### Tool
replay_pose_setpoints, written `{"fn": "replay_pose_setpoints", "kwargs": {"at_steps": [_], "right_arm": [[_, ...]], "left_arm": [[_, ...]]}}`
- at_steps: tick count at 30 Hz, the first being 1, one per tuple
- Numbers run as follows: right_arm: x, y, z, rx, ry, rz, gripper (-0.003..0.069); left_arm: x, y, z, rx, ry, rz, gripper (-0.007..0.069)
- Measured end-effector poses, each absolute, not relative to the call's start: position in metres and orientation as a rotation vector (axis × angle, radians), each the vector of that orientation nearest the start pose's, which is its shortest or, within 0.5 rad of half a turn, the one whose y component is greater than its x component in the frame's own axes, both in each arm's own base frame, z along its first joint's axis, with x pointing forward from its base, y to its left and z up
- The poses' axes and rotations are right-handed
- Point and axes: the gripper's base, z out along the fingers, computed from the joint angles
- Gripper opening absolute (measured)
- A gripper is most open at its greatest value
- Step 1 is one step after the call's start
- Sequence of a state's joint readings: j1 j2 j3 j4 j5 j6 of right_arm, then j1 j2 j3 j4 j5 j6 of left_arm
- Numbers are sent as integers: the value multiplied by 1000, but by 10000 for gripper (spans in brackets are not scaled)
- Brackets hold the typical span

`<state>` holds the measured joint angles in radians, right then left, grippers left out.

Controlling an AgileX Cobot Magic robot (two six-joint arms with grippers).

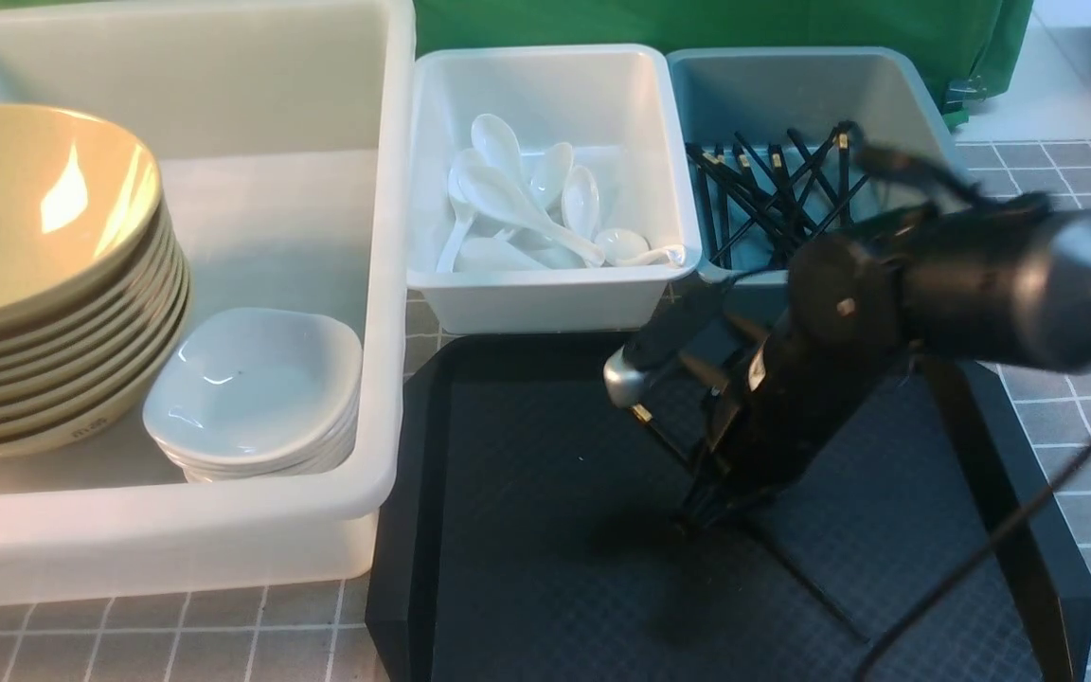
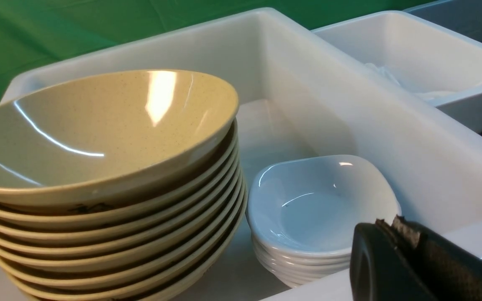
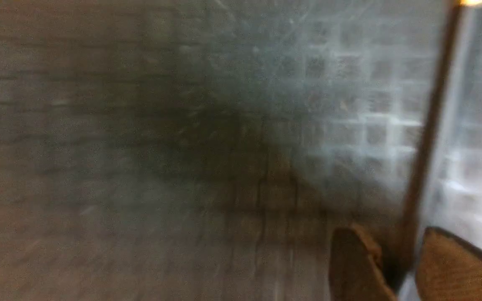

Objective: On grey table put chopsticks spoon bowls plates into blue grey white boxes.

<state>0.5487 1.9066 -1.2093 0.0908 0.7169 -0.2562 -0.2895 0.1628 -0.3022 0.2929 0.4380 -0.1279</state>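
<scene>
Sorting nears its end: the right claw [image 1: 708, 502] stands point-down over the black tray [image 1: 527, 549] at lower centre of the front view, a lone chopstick [image 3: 432, 121] running between its pads. They do not pinch it yet but merely straddle it. At upper right, the blue-grey box [image 1: 773, 90] already holds a criss-cross of chopsticks [image 1: 773, 204]. The small white box [image 1: 555, 90] beside it holds a heap of spoons [image 1: 527, 204], and the big translucent box [image 1: 384, 284] at left a stack of beige bowls [image 1: 34, 237] with white plates [image 1: 252, 388] alongside. The left claw [image 2: 393, 228], jaws pressed together and empty, hangs just beside that box's near rim. The step in hand looks to be the pickup of what appears the last stick. Next it wants a firm pinch, a clean lift off the tray and a carry up-frame to the blue-grey box on the grey tabletop [image 1: 223, 635].
</scene>
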Motion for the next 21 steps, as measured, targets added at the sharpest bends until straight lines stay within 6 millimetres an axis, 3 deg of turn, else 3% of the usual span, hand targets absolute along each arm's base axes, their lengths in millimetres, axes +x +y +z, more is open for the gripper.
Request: {"fn": "replay_pose_setpoints", "kwargs": {"at_steps": [3, 6, 10, 11, 13, 15, 16, 17, 18, 21], "right_arm": [[316, 200, 161, -1054, 2704, 151, 194], [316, 199, 163, -1061, 2699, 143, 76], [305, 201, 181, -1088, 2673, 158, 58], [302, 201, 192, -1098, 2644, 165, 58], [293, 199, 242, -1073, 2479, 197, 58], [288, 196, 269, -1049, 2372, 208, 58], [286, 189, 305, -990, 2185, 207, 58], [285, 188, 309, -979, 2164, 206, 58], [287, 177, 347, -870, 1947, 187, 58], [301, 159, 376, -701, 1715, 146, 58]], "left_arm": [[56, -5, 267, 287, 1741, -1, -8], [56, -5, 267, 287, 1741, -1, -8], [56, -5, 267, 287, 1741, -1, -8], [56, -5, 267, 287, 1741, -1, -8], [56, -5, 267, 287, 1741, -1, -8], [56, -5, 267, 287, 1741, -1, -8], [56, -5, 267, 287, 1741, -1, -8], [56, -5, 267, 287, 1741, -1, -8], [56, -5, 267, 289, 1741, 2, -8], [56, -5, 267, 289, 1741, 2, -8]]}}
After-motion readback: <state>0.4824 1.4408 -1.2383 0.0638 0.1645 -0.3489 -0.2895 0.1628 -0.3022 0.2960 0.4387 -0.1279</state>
